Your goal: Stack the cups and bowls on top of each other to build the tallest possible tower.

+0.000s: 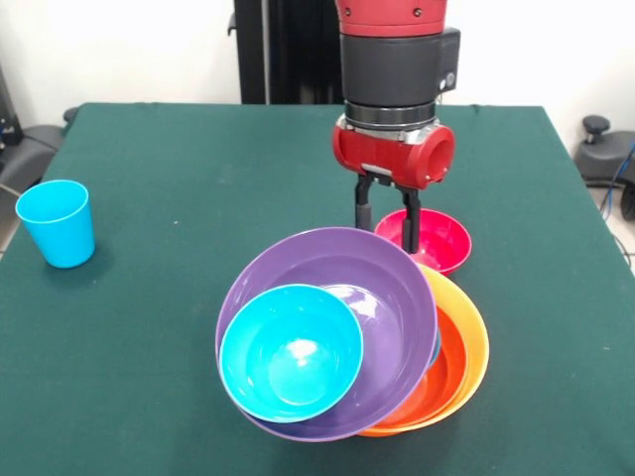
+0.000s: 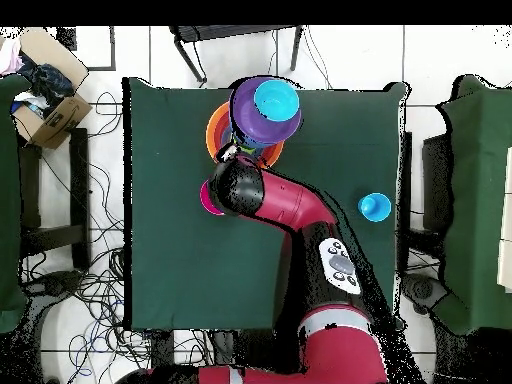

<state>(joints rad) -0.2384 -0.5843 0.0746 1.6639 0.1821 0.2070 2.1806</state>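
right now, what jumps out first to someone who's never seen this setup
The tower at the near middle of the green table grabs the eye: a light blue bowl inside a tilted purple bowl, over red-orange and orange bowls. Just behind it the gripper reaches down at a small pink-red bowl. A light blue cup stands alone, upright, far to the left.

The front view sits low and close across the green table [image 1: 179, 198], facing the purple bowl [image 1: 382, 288] near its lens. The overhead view looks straight down from high up, taking in the whole table [image 2: 180, 250]. Both share the purple bowl [image 2: 250, 115] and tabletop.
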